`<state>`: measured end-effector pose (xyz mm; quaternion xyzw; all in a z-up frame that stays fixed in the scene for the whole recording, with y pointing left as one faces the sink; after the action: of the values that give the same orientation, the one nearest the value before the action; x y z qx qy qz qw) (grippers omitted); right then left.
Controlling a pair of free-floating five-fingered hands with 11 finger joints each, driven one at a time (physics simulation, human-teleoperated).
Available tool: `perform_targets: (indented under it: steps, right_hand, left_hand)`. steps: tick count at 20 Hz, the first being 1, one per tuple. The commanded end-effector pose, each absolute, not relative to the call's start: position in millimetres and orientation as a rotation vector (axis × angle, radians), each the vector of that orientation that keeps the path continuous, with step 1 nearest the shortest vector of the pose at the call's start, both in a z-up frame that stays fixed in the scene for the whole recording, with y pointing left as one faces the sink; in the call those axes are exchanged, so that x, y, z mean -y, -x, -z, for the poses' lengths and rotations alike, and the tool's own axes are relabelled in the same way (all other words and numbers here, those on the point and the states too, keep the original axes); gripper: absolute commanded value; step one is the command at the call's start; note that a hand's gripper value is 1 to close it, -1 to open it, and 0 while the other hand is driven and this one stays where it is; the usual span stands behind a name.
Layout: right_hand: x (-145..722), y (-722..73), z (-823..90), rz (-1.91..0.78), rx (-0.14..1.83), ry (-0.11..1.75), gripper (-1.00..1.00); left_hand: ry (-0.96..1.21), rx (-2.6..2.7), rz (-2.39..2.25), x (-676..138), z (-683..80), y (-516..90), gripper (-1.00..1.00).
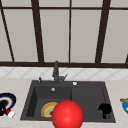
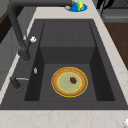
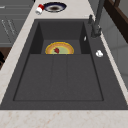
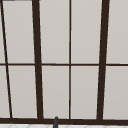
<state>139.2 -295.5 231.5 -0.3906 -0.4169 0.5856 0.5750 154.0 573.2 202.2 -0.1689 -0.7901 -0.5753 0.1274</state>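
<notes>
The right hand [image 1: 105, 109] hangs in front of the counter's edge, off the matte dark sink [image 1: 87, 100]; I cannot tell how its fingers stand. The left hand [image 1: 2, 108] shows beside a round dark-rimmed plate [image 1: 10, 98], fingers unclear. A round ridged yellow plate [image 2: 69, 81] lies flat in the basin.

My right hand [image 1: 105, 109] and left hand [image 1: 2, 108] are plain matte black, human-shaped, without arms, cables or markings.

Front cam faces sink [image 1: 67, 100] + window; L/R side cams look along basin, near; upper cam faces window [image 4: 70, 62].
</notes>
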Motion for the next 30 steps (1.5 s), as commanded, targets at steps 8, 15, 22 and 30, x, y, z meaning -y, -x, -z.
perform_targets:
  steps: [8,15,22,30]
  right_hand:
    - [295.5,-139.2,-231.5,-1.372,0.977,0.915,0.00]
    - [295.5,-139.2,-231.5,-1.372,0.977,0.915,0.00]
    - [295.5,-139.2,-231.5,-1.372,0.977,0.915,0.00]
    - [295.5,-139.2,-231.5,-1.372,0.977,0.915,0.00]
  left_hand:
    - [0.452,2.327,1.623,-568.1,-206.6,-83.7,1.00]
    - [0.418,2.264,1.631,-562.7,-231.7,-81.2,-1.00]
    - [0.456,2.215,1.700,-555.1,-245.9,-81.1,-1.00]
    - [0.482,2.157,1.746,-535.3,-254.2,-81.1,-1.00]
